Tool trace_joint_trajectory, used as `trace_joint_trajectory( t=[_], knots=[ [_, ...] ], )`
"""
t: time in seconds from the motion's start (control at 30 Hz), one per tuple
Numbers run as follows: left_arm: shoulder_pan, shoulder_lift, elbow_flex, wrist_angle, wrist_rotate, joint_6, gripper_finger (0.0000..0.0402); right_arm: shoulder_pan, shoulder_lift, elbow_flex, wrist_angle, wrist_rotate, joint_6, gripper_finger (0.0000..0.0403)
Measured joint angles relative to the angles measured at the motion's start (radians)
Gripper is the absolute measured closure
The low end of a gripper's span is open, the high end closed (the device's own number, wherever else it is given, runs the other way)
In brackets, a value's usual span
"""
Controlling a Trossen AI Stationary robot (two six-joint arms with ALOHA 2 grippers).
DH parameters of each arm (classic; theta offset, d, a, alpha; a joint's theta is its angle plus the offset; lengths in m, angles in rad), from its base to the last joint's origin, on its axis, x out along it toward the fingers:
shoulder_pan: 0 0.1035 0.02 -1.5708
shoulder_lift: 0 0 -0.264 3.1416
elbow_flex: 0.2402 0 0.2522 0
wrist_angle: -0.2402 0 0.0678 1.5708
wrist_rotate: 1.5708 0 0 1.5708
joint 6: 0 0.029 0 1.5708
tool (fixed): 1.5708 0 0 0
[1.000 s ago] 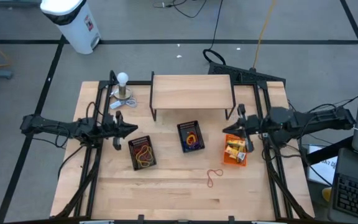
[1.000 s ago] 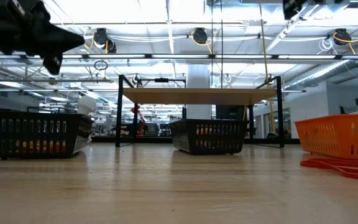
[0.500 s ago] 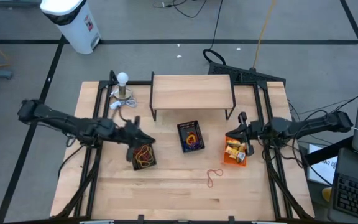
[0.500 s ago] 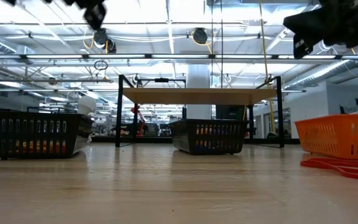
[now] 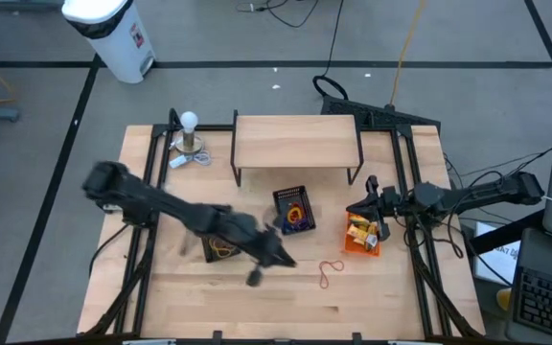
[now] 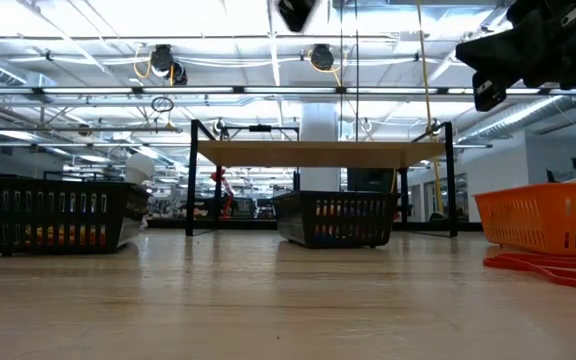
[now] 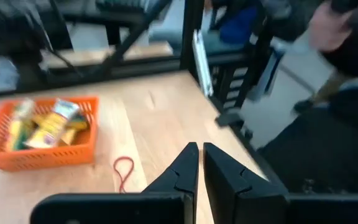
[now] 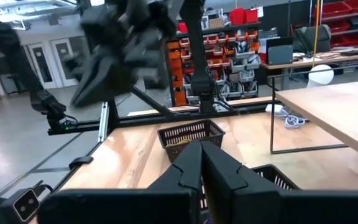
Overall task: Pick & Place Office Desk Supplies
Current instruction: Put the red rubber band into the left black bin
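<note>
Loose red elastic loop (image 5: 329, 273) lies on the bare wooden table (image 5: 381, 297), near-centre, long axis running near to far. Left gripper (image 5: 290, 263), fingers pressed together and empty, sits just left of it, the nearer arm. Right gripper (image 5: 372, 206), likewise closed, hangs over the orange plastic basket (image 5: 361, 240).

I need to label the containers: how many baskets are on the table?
3: a black basket on the left, partly under the left arm; a black basket in the middle; an orange basket on the right.
</note>
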Motion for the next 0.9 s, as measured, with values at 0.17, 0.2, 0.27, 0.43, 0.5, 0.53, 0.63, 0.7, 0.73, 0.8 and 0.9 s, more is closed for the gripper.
trace_joint_trajectory(
  t=[0.17, 0.2, 0.27, 0.43, 0.5, 0.53, 0.63, 0.7, 0.73, 0.8, 0.9],
  knots=[
    [0.015, 0.226, 0.213, -0.122, 0.04, 0.033, 0.0343, 0.0, 0.0, 0.0, -0.01, -0.003, 0.041, 0.0403],
    [0.019, 0.267, 0.255, -0.153, 0.058, 0.051, 0.0329, 0.0, 0.0, 0.0, -0.015, -0.003, 0.047, 0.0403],
    [0.023, 0.338, 0.336, -0.206, 0.071, 0.106, 0.0297, 0.0, 0.0, 0.0, -0.027, -0.003, 0.06, 0.0403],
    [0.017, 0.479, 0.511, -0.362, -0.013, 0.319, 0.0217, 0.002, 0.0, 0.0, -0.056, -0.004, 0.086, 0.0403],
    [0.017, 0.529, 0.565, -0.411, -0.016, 0.359, 0.0193, 0.002, 0.001, 0.0, -0.067, -0.004, 0.096, 0.0403],
    [0.018, 0.551, 0.586, -0.427, -0.001, 0.37, 0.0184, 0.002, 0.001, 0.0, -0.071, -0.004, 0.097, 0.0403],
    [0.026, 0.602, 0.631, -0.459, 0.06, 0.396, 0.0165, 0.002, 0.001, 0.0, -0.068, -0.004, 0.111, 0.0403],
    [0.031, 0.621, 0.645, -0.465, 0.086, 0.42, 0.0159, 0.002, 0.001, 0.0, -0.068, -0.004, 0.115, 0.0403],
    [0.034, 0.629, 0.65, -0.469, 0.097, 0.43, 0.0159, 0.002, 0.001, 0.0, -0.07, -0.005, 0.115, 0.0403],
    [0.042, 0.636, 0.653, -0.463, 0.107, 0.439, 0.0158, 0.002, 0.001, 0.0, -0.072, -0.006, 0.114, 0.0403],
    [0.06, 0.641, 0.653, -0.449, 0.133, 0.441, 0.0158, 0.002, 0.001, 0.0, -0.07, -0.007, 0.101, 0.0403]
  ],
)
